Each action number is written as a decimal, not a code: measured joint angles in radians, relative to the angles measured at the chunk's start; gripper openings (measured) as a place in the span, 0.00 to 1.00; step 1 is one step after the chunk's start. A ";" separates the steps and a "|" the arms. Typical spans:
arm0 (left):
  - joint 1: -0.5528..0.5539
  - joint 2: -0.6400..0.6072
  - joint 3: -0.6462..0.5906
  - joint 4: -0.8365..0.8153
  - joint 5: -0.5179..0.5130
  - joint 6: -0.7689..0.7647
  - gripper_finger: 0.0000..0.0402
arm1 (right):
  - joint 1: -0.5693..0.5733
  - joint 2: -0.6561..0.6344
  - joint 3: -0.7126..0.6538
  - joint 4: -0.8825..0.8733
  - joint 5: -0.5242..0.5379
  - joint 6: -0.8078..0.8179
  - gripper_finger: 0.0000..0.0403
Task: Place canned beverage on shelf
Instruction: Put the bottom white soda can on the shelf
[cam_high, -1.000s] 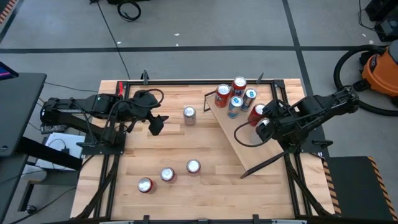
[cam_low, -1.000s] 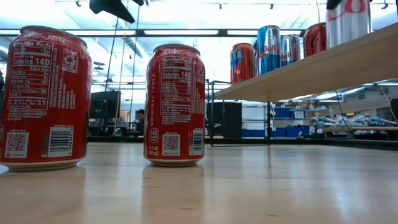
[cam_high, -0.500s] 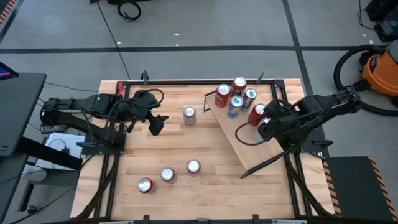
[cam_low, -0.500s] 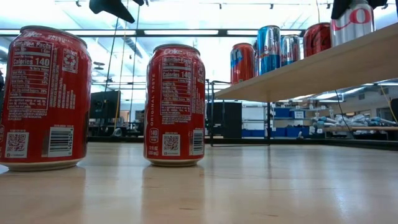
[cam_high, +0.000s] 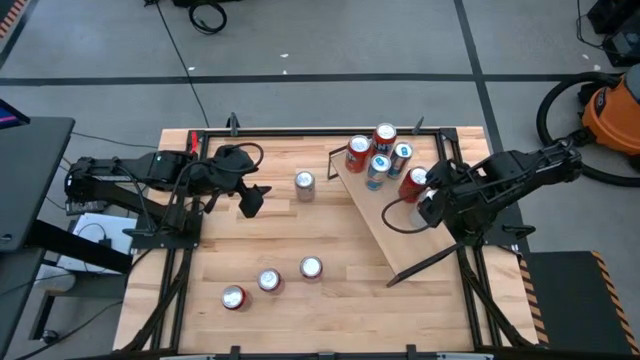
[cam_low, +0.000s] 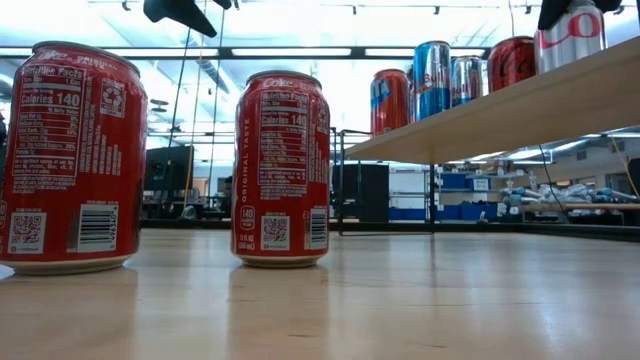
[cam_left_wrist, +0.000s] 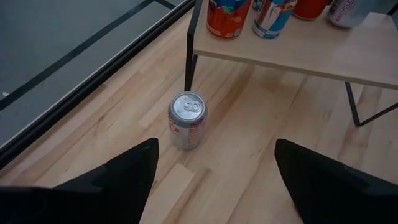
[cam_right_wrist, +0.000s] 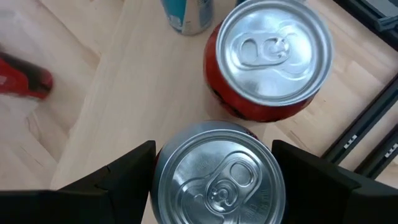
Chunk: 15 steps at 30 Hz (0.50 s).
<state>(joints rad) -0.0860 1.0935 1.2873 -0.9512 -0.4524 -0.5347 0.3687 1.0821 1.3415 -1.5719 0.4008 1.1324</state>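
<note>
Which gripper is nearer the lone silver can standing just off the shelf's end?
Left. The left gripper hovers beside the silver can with open tabletop between them; the right gripper is over the shelf, around another can.

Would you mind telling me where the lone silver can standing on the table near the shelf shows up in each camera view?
High view: the silver can stands upper middle, just left of the shelf.
Left wrist view: centre of the picture, below the shelf's corner leg.
Low view: not visible.
Right wrist view: not in it.
Shared landmark: the shelf with cans on it.
</note>
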 joint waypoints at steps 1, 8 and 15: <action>0.000 0.000 0.000 0.000 0.000 0.000 0.83 | 0.000 0.002 0.000 -0.001 -0.007 -0.009 0.77; 0.000 0.000 0.000 0.000 0.000 0.000 0.83 | -0.009 0.005 0.001 0.002 -0.038 -0.072 0.78; 0.000 0.000 0.000 0.000 0.000 0.000 0.83 | -0.019 0.005 0.002 0.001 -0.065 -0.082 0.85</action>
<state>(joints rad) -0.0860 1.0935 1.2873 -0.9516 -0.4524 -0.5350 0.3496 1.0866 1.3433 -1.5707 0.3355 1.0509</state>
